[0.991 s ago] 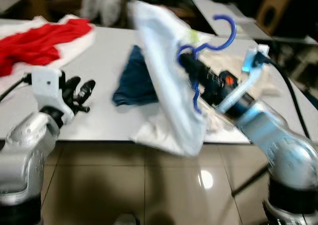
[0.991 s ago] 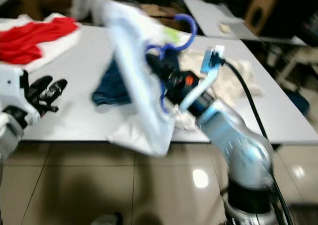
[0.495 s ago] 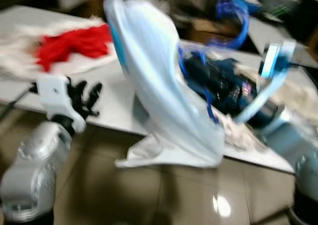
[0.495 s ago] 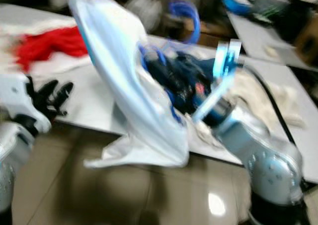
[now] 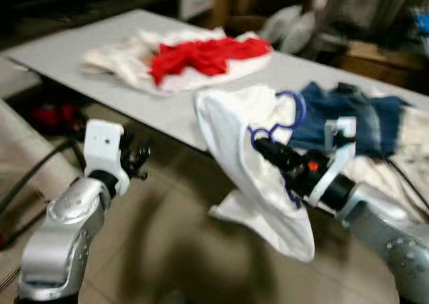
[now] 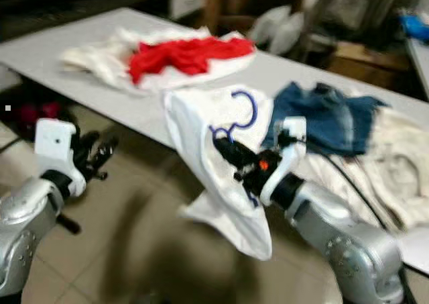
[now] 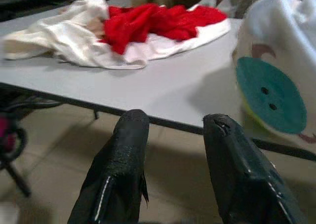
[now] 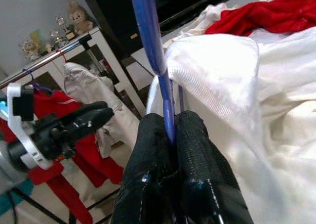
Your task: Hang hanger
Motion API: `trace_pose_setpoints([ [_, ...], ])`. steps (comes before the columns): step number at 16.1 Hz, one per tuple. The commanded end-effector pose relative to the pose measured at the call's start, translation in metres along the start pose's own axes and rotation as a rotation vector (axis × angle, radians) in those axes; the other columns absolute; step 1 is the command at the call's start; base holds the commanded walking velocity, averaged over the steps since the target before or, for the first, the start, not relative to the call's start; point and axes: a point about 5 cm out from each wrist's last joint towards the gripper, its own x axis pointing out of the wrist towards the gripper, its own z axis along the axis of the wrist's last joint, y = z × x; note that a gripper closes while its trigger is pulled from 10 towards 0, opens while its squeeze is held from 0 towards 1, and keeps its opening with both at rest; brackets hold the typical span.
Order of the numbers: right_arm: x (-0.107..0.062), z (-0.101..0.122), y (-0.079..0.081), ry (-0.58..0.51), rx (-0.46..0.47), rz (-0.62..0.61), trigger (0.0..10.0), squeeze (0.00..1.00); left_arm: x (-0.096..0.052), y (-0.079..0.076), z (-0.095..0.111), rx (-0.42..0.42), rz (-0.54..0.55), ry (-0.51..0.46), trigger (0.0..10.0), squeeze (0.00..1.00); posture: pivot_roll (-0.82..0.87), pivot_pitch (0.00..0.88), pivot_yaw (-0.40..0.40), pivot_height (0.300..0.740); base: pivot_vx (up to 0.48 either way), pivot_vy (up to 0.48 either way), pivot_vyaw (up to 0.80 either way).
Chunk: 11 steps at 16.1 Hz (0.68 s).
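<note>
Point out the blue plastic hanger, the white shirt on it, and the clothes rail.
Blue plastic hanger (image 8: 148, 31), right wrist view, stem.
White shirt (image 5: 231, 126), left eye view, shoulder.
Clothes rail (image 8: 49, 56), right wrist view, bar.

White shirt (image 5: 258, 163) covers most of the blue hanger (image 5: 289, 109), apparently its whole frame.

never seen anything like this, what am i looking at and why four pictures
It is a walking humanoid robot with two silver arms, each ending in a gripper with two black fingers. Two pictures come from cameras in its head, looking down at its own arms. The other two come from a camera on each wrist, looking along the fingers.

The right gripper is shut on a blue hanger with a white shirt draped over it. The left gripper is open and holds nothing.

A grey table carries a red garment on white cloth and a dark blue garment. The right wrist picture also catches a clothes rail with clothes hanging, probably where the hanger goes.
</note>
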Motion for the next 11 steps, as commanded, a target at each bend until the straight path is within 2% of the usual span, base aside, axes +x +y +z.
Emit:
trace_pose_setpoints([
  [1,0.001,-0.003,-0.003,-0.025,-0.018,-0.010,10.0,0.00,0.006,-0.002,0.008,0.026,-0.008,-0.028,10.0,0.16,-0.04,0.000,-0.044,0.740,0.000,0.000,0.80],
  [3,0.004,-0.011,-0.012,-0.014,-0.023,-0.094,10.0,0.00,0.009,0.003,0.012,0.028,0.024,-0.048,10.0,0.16,-0.03,0.000,-0.046,0.740,0.000,0.000,0.80],
  [4,0.005,-0.010,-0.012,-0.026,-0.003,-0.092,10.0,0.00,0.010,0.005,0.013,0.042,0.038,-0.052,10.0,0.16,-0.02,0.000,-0.051,0.740,0.000,0.000,0.80],
  [6,0.008,-0.010,-0.012,-0.037,-0.067,-0.089,10.0,0.00,0.007,0.004,0.010,0.039,0.052,-0.054,10.0,0.16,-0.03,0.000,-0.054,0.740,0.000,0.000,0.80],
  [8,0.009,-0.006,-0.015,-0.094,-0.078,-0.120,10.0,0.00,0.010,0.000,0.007,0.029,0.033,-0.054,10.0,0.14,-0.05,0.000,-0.035,0.740,0.000,0.000,0.80],
  [10,0.008,-0.004,-0.016,-0.126,-0.079,-0.152,10.0,0.00,0.021,-0.005,0.011,0.025,-0.002,-0.068,10.0,0.14,-0.07,0.000,-0.018,0.740,0.000,0.000,0.80],
  [11,0.007,-0.008,-0.017,-0.105,-0.108,-0.156,10.0,0.00,0.029,-0.016,0.014,0.028,-0.075,-0.072,10.0,0.14,-0.07,0.000,0.002,0.740,0.000,0.000,0.80],
])
